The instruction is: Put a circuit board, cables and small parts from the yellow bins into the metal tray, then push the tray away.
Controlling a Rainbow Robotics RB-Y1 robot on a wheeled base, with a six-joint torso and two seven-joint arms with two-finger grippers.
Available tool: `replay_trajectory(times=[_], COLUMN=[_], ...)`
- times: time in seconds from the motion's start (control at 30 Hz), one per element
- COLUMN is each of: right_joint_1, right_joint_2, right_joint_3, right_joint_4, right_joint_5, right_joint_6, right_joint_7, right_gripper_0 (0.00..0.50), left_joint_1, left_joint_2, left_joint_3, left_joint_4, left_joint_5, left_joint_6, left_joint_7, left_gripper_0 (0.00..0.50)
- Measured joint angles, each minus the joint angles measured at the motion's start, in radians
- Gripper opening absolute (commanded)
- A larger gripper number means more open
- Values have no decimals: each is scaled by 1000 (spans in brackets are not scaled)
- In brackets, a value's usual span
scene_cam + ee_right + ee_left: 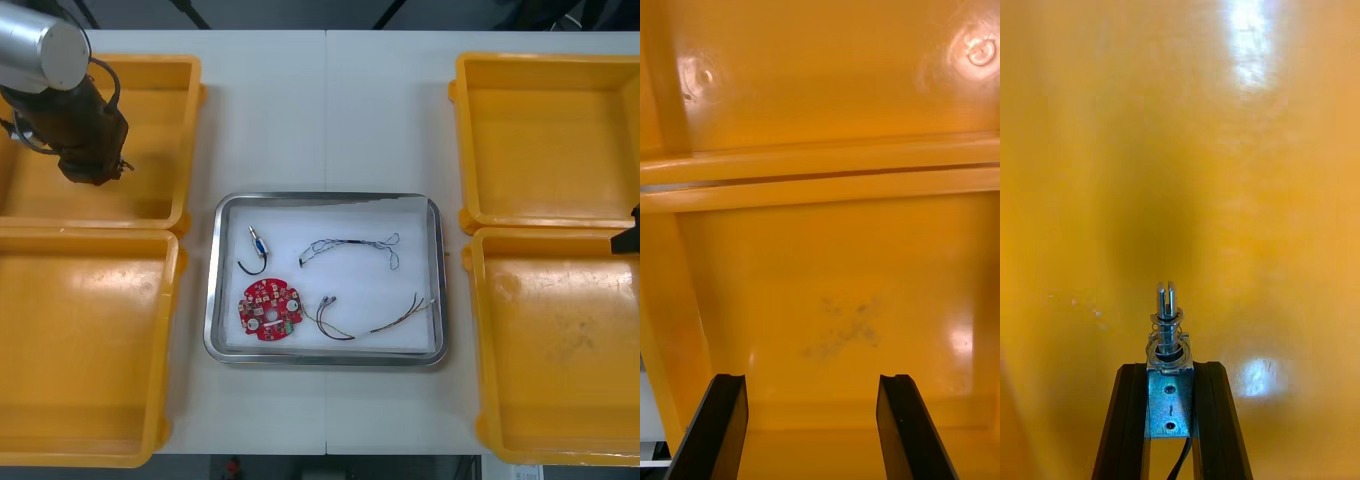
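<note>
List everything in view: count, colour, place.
yellow bins: four, yellow, two each side of table
metal tray: one, white inside, between the bins
circuit board: one, red, tray's near left
black cable: one, black, tray's far left
twisted cable: one, blue and white, tray's far right
red and yellow cable: one, tray's near right
small metal part: one, silver, held over far left bin
left gripper: one, black, shut on that part
right gripper: one, black, open, over right bin
</note>
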Motion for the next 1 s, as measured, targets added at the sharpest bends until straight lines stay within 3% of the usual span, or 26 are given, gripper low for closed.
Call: replay_trajectory(times=[0.27, 0.5, 0.9, 1.0], right_joint_1=[30, 37, 38, 39], right_joint_2=[0, 0, 0, 0], right_joint_3=[-1, -1, -1, -1], right_joint_4=[0, -1, -2, -2], right_joint_5=[19, 19, 19, 19], right_joint_6=[0, 0, 0, 0], right_joint_7=[0, 0, 0, 0], right_gripper_0=[500, 500, 500, 500], left_joint_1=[-4, -4, 18, 51], left_joint_2=[51, 86, 88, 79], left_joint_3=[42, 86, 207, 230], left_joint_4=[-169, -336, -622, -723], left_joint_5=[-22, -30, -28, -80], left_joint_6=[177, 295, 368, 371], left_joint_7=[-47, -231, -254, -242], left_gripper_0=[0, 0, 0, 0])
